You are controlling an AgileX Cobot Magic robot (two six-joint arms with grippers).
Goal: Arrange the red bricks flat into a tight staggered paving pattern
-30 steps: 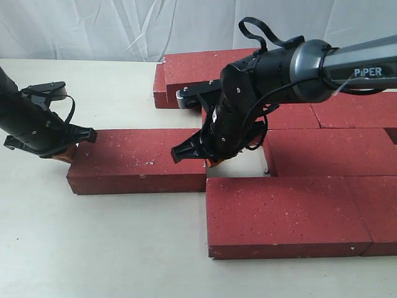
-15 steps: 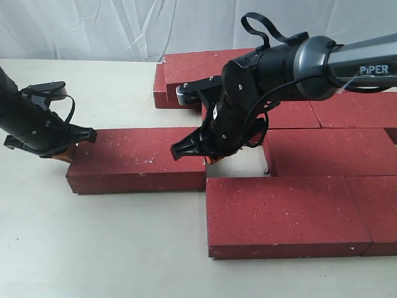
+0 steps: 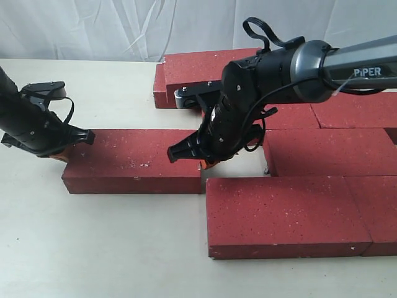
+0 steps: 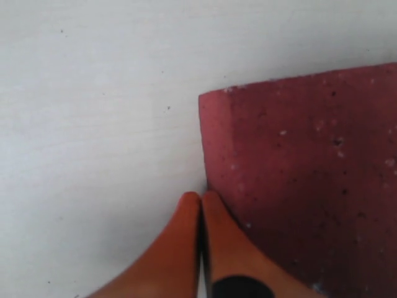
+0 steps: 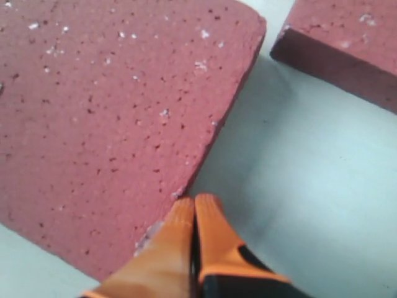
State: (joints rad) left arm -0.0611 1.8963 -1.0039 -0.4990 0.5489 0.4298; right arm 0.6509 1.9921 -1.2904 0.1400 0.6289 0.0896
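The left gripper [image 4: 200,208] and right gripper [image 5: 195,211], each pressed together, are bracketing the ends of the loose red brick [image 3: 133,158], seemingly heavy, rigid, gritty: best pushed endwise, not pinched.

Red bricks [image 3: 282,214]: dark red, gritty, white-specked, all but one flat on desk [image 3: 93,248]. Laid group fills right half of frame in staggered rows, edges touching. Loose brick [image 3: 133,160] left of centre, lengthwise across frame, right end near front row's corner, open gap to middle row. Possibly nine total; some hidden.
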